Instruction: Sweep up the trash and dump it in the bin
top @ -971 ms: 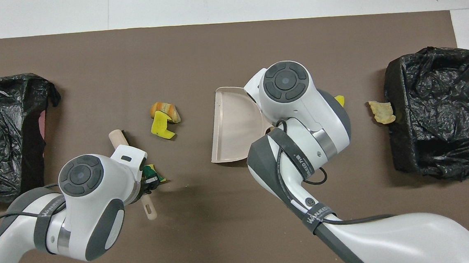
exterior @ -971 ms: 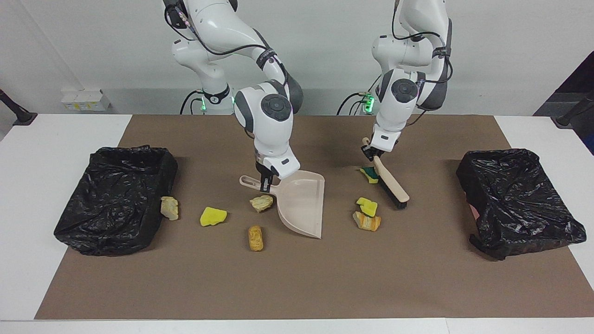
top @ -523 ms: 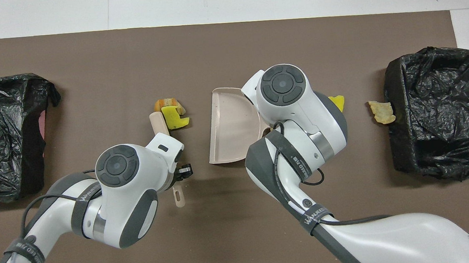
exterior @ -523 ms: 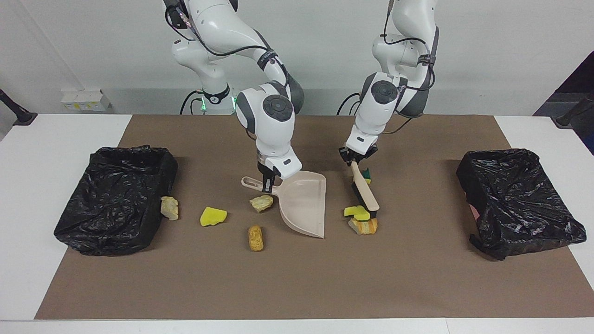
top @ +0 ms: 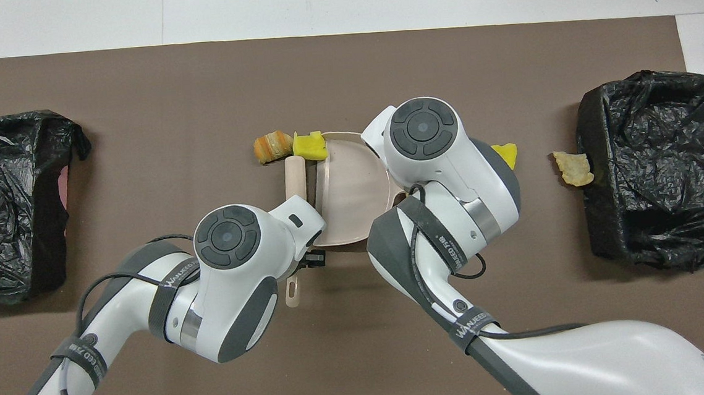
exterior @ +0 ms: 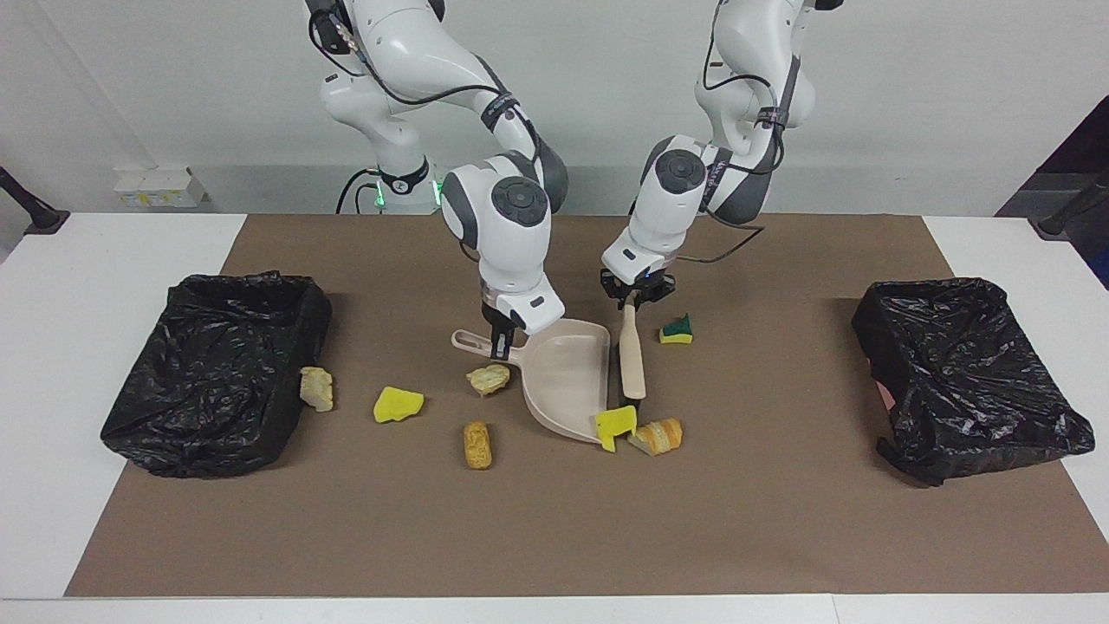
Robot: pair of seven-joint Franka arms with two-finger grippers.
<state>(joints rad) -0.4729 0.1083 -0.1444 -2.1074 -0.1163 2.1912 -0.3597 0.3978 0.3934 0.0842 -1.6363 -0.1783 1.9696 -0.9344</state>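
- Right gripper (exterior: 496, 345): clamping the dustpan (exterior: 567, 377) by its handle.
- Left gripper (exterior: 635, 297): gripping the brush (exterior: 632, 355) (yellow scrap (exterior: 615, 424) touching the dustpan's lip).

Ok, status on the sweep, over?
Left tool shut on brush, right tool shut on dustpan. Yellow sponge at pan lip, bread lump just outside. Seven scraps unswept.

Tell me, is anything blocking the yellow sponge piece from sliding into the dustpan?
Nothing visible does. The yellow sponge piece sits right at the dustpan lip, with the brush pushing beside it.
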